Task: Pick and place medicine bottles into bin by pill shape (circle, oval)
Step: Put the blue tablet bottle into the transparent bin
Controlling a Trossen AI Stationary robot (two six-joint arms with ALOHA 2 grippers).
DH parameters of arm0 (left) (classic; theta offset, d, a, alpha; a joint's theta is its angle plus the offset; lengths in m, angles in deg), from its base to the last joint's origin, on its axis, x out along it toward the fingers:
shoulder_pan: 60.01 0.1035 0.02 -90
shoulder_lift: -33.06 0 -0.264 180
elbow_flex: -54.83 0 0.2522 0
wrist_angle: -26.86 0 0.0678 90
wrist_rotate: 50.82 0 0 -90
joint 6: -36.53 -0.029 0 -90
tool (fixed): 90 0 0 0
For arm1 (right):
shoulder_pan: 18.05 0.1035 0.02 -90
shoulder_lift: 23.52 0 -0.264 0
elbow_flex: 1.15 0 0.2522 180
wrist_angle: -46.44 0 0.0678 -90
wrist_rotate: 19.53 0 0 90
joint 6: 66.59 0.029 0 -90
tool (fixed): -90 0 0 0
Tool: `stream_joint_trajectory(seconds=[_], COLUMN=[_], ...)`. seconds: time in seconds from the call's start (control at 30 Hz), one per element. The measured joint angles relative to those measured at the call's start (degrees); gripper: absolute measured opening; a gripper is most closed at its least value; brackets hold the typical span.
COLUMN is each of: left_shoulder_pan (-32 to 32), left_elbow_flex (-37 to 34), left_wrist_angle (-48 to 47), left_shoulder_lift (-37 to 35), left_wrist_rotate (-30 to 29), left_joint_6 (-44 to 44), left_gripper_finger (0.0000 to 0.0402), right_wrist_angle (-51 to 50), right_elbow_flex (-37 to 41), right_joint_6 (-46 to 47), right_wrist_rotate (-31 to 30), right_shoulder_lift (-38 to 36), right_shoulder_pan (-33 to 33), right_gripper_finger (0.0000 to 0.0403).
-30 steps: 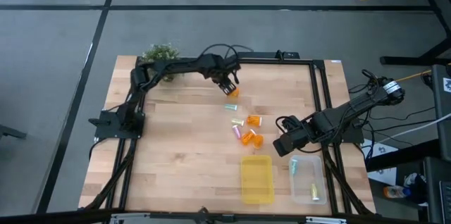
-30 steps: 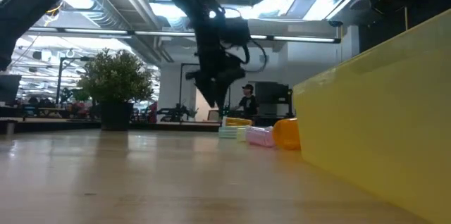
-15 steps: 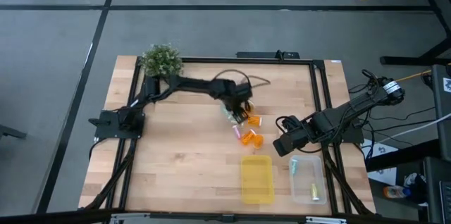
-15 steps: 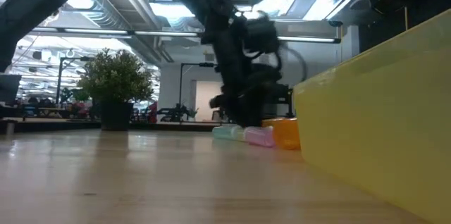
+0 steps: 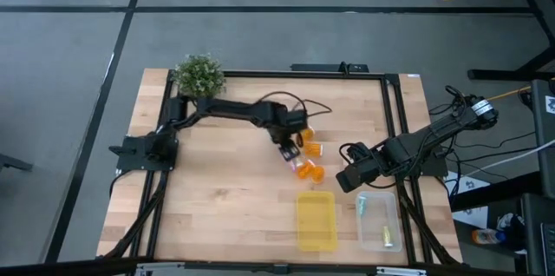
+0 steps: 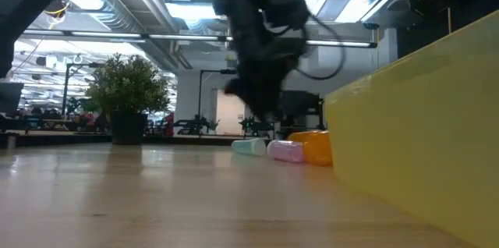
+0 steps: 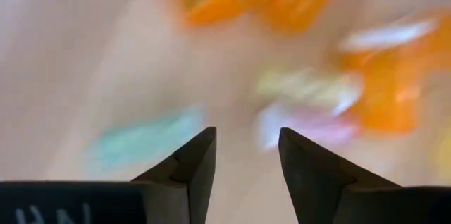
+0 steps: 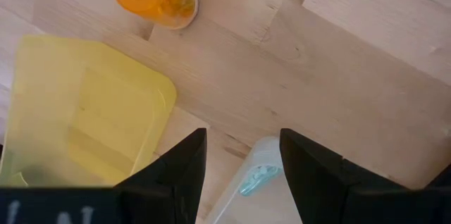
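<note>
Several small medicine bottles lie on their sides in a cluster mid-table: orange ones [image 5: 305, 170], a teal-capped one [image 6: 249, 147] and a pink one [image 6: 285, 151]. My left gripper [image 5: 290, 144] hangs open and empty just above this cluster. In the left wrist view its fingers [image 7: 246, 146] point between the teal bottle [image 7: 141, 143] and the pink bottle [image 7: 310, 125]. My right gripper [image 5: 349, 178] is open and empty, and waits over the near right of the table. It is beside the yellow bin [image 5: 316, 221] and the clear bin [image 5: 379, 221].
The clear bin holds a teal-capped bottle [image 5: 362, 205] and a pale one [image 5: 386, 237]. A potted plant [image 5: 198, 74] stands at the far left corner. A black frame [image 5: 390, 111] runs around the tabletop. Bare wood lies left of the cluster.
My left gripper has gone from the far middle of the table toward the near edge and a little right. It now hangs over the bottle cluster. My right gripper has kept still.
</note>
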Motion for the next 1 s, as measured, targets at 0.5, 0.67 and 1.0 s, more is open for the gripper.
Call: stream_joint_trajectory(seconds=[0.5, 0.67, 1.0], left_shoulder_pan=[4.14, 2.17, -1.15], left_elbow_flex=[-2.14, -2.12, -2.05], left_wrist_angle=[-7.35, -3.58, -2.02], left_shoulder_lift=[0.00, 0.13, 5.14], left_wrist_rotate=[-8.88, -9.00, -9.12], left_joint_6=[-19.29, -22.87, -27.48], left_gripper_finger=[0.0149, 0.0149, 0.0149], right_wrist_angle=[0.04, 0.06, 0.33], right_elbow_flex=[-0.01, -0.01, 0.00], right_joint_6=[-0.05, -0.05, -0.03], right_wrist_rotate=[0.06, 0.06, 0.11], right_shoulder_lift=[0.00, 0.00, 0.00], right_shoulder_pan=[0.00, 0.00, 0.00], right_gripper_finger=[0.0182, 0.0182, 0.0182])
